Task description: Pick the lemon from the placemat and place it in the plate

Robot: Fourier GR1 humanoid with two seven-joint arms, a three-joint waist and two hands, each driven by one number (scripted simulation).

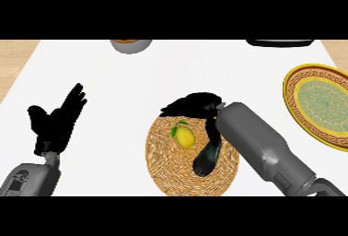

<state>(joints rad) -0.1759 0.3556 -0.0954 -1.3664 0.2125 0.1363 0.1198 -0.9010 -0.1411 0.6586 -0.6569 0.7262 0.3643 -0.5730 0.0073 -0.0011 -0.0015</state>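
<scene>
A yellow lemon (183, 136) with a small green leaf lies on the round woven placemat (170, 175), in its upper left part. My right hand (194, 105) hovers over the mat's far edge, just beyond the lemon, fingers relaxed and pointing left, holding nothing. The lemon is apart from the fingers. The plate (296, 102), yellow-rimmed with a green patterned centre, sits at the right edge, partly cut off. My left hand (57, 120) rests open at the left, fingers up.
A dark glossy elongated thing (205, 160) lies on the mat right of the lemon, beside my right forearm. A grey bowl (131, 45) stands at the far edge, and a black object (279, 42) at the far right. The counter top is white.
</scene>
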